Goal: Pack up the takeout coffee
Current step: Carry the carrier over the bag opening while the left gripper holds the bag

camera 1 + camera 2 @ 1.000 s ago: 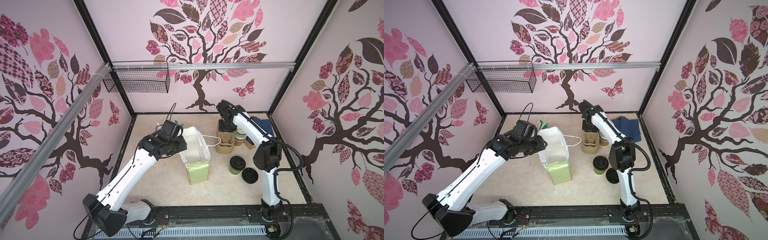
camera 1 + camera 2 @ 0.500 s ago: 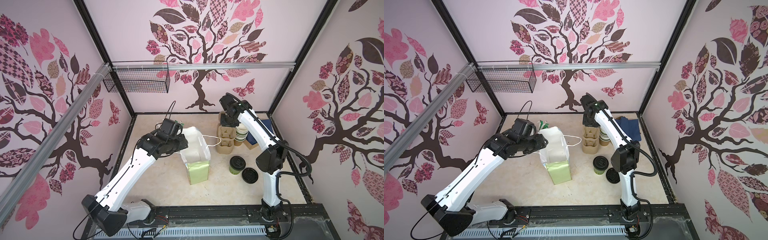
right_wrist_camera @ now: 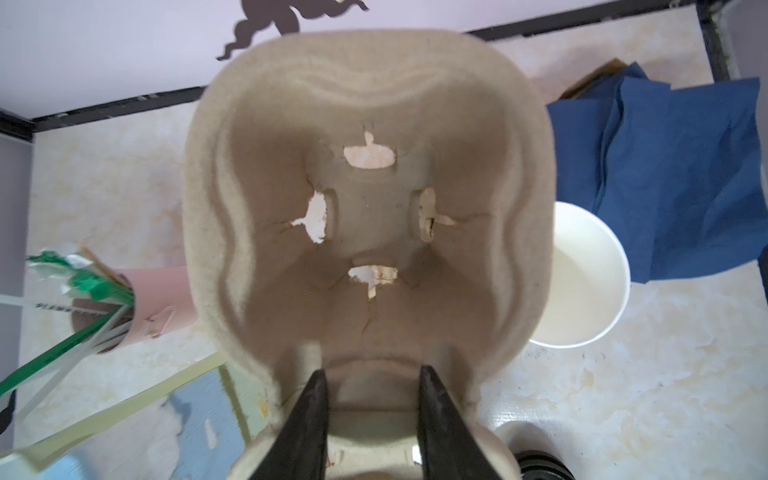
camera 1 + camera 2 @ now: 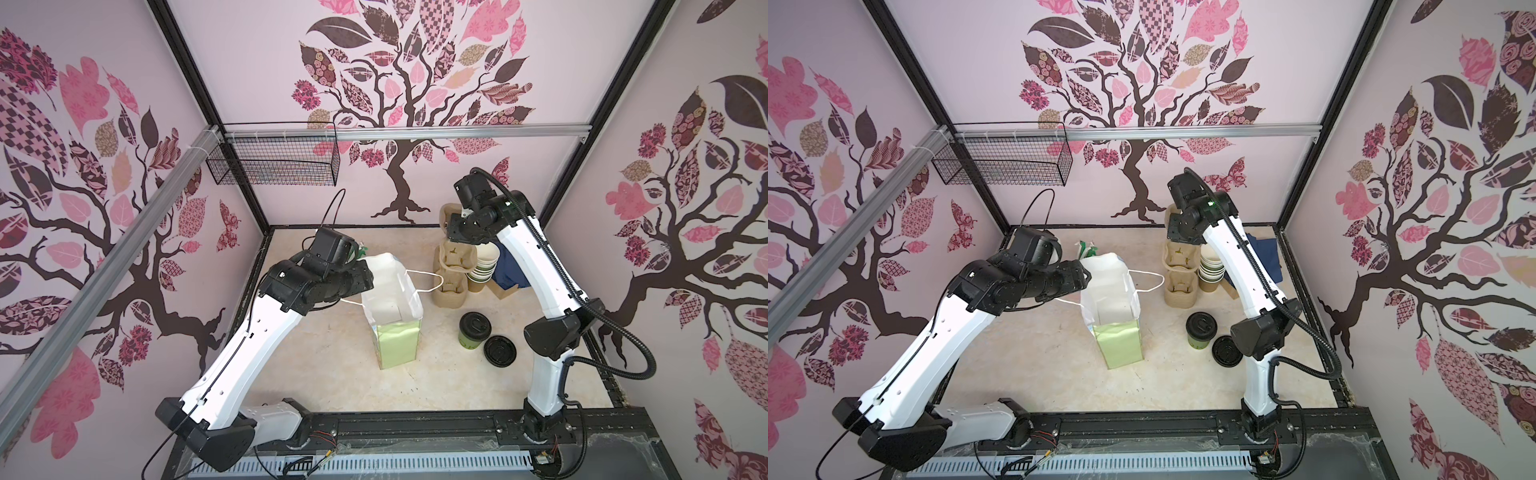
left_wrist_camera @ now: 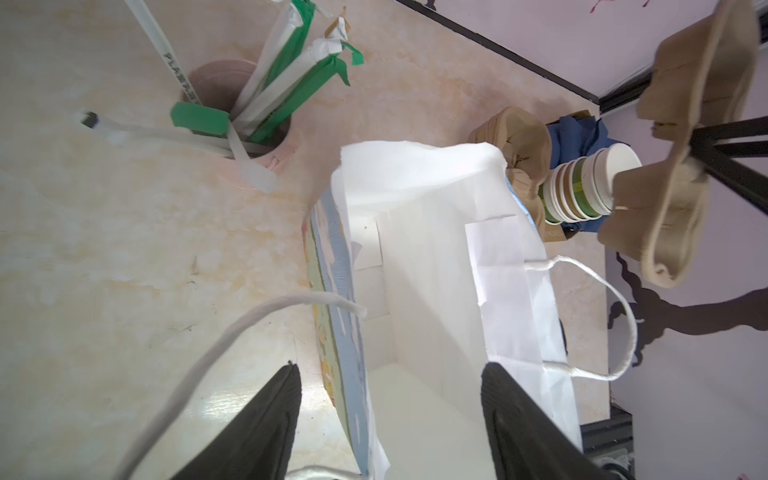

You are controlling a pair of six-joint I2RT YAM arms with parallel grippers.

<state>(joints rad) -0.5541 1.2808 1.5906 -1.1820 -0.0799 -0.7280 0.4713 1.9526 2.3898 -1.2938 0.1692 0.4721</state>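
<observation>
Coffee (image 4: 475, 330) upright on table (image 4: 332, 374), lid on, just R of bag (image 4: 392, 316) in both top views. Loose lid (image 4: 500, 351) sits just beside it, on the side away from bag. Not packed yet.

R hand (image 3: 374, 370): narrow gap, pinched on a ridge of a pulp carrier (image 3: 365, 199). Carrier is held up in the air at the back, above the carrier stack (image 4: 453, 270). From that hand the coffee lies toward the front, past the stack, close by R arm's elbow. Cup's long axis is vertical, so a side grasp looks open.

L hand (image 5: 390, 368): wide open, holds nothing. One finger is outside the bag, the other over its mouth, with the bag's side wall between them and no clamp seen. Bag stands between L hand and coffee, so no direct line for L.

Judgement: R arm is nearer by far but busy w/ carrier, which prob has to be set down or bagged first. L looks placed to steady the bag. Bag mouth is open and faces up, and bag is much taller than cup, so cup must go up over the rim, then down.
</observation>
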